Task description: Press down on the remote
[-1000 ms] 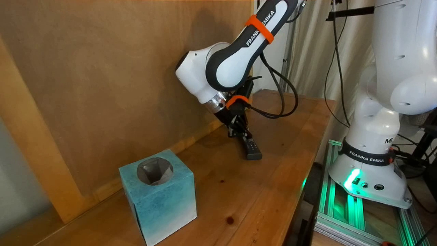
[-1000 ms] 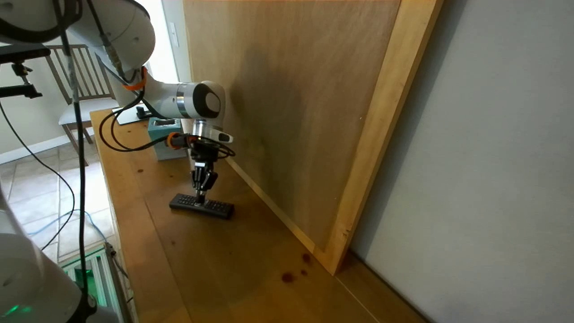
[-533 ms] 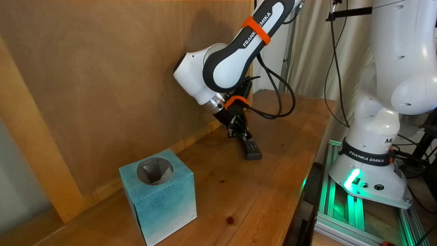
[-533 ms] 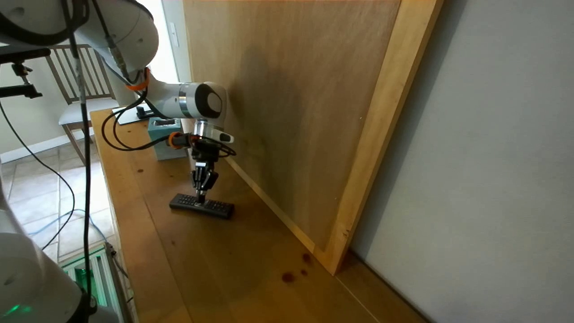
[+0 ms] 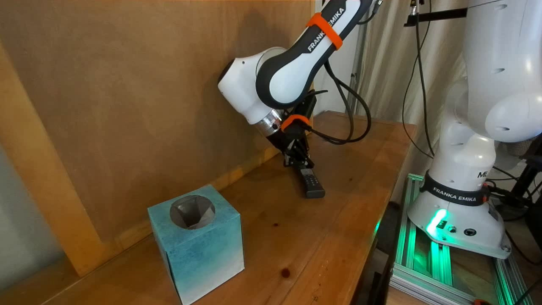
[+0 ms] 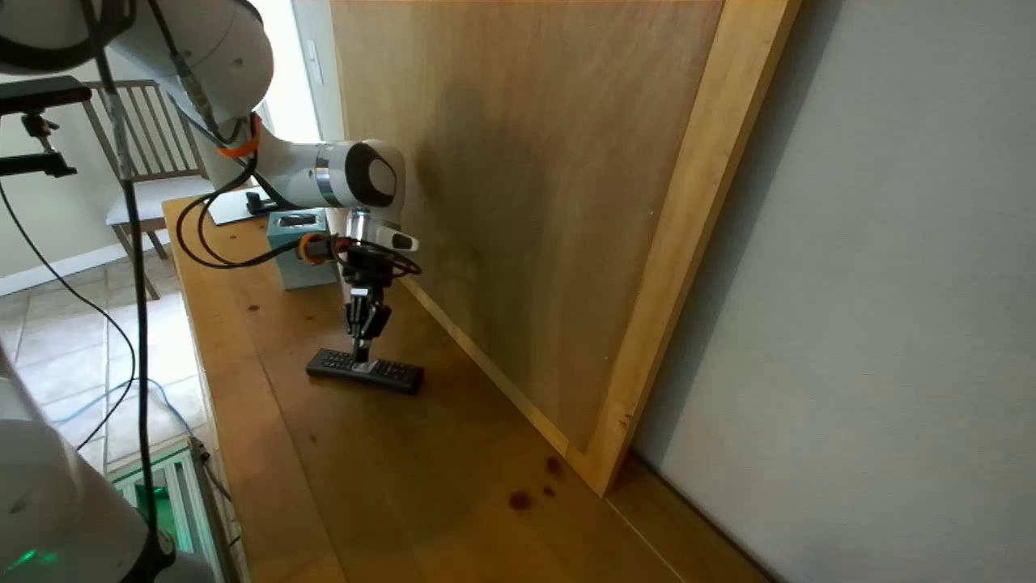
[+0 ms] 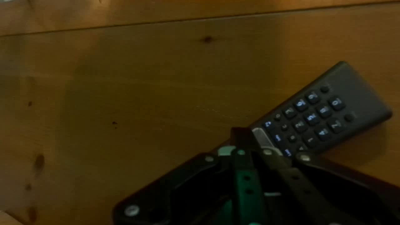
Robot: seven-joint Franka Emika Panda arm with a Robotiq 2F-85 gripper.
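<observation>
My screw-studded gripper [image 7: 253,141] stands pressed together at the wrist view's lower centre, on or just above (I cannot tell) the slim, raised-button black remote [image 7: 318,116], which lies flat right of centre on glossy, knotty wooden planks [image 7: 150,90].

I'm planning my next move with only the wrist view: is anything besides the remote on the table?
Observer: Yes, both exterior views show a teal box standing on the table.
Operator: Anything tall alongside?
Observer: A wooden panel runs along one side and rises higher than the gripper.
Operator: Where along the remote am I?
Observer: Near its middle: an exterior view shows the remote extending on both sides of the gripper.
</observation>
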